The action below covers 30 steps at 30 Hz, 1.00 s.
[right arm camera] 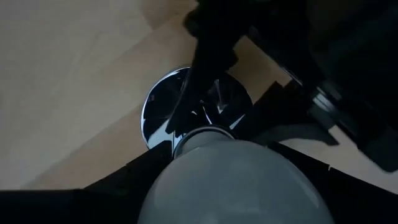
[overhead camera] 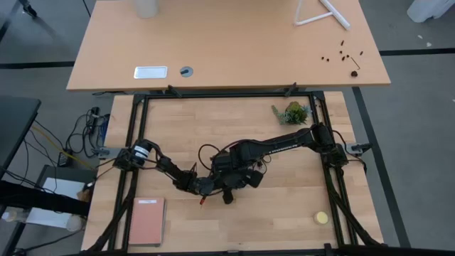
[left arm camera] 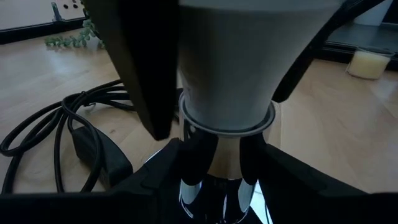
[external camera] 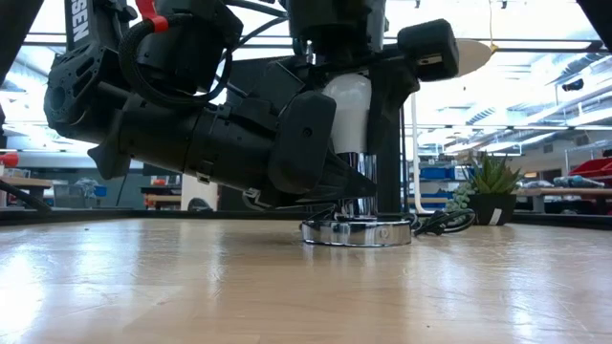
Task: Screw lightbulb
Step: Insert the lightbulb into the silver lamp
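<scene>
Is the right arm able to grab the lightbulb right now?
Probably yes: the right pincer sits around the lightbulb, a finger pressed on each side. The left pincer grips the silvery stem lower down, out of its way.

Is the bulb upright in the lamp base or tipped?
Upright. In the low view the bulb stands straight above the chrome base, screw end down at its socket. How far it is threaded cannot be told.
</scene>
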Each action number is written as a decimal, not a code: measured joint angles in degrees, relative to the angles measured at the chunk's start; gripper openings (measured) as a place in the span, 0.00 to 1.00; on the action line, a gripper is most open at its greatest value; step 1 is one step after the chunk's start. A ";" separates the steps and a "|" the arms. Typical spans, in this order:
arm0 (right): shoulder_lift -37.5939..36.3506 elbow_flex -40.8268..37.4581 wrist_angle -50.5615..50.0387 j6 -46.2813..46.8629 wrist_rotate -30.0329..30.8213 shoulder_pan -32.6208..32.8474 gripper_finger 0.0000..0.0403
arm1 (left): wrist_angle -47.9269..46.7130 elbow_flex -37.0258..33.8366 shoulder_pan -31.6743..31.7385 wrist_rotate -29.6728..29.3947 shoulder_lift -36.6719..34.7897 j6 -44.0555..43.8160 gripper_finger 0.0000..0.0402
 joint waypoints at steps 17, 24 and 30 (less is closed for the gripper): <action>0.04 -0.02 0.44 48.14 0.40 -0.03 0.65 | -0.02 0.00 0.02 -0.02 0.00 -0.05 0.46; 0.04 -0.07 0.84 71.67 0.80 -0.03 0.63 | 0.00 -0.02 0.02 -0.09 -0.02 -0.05 0.46; 0.09 -0.07 1.56 80.25 0.13 -0.03 0.67 | -0.07 -0.02 0.02 -0.13 -0.02 0.36 0.46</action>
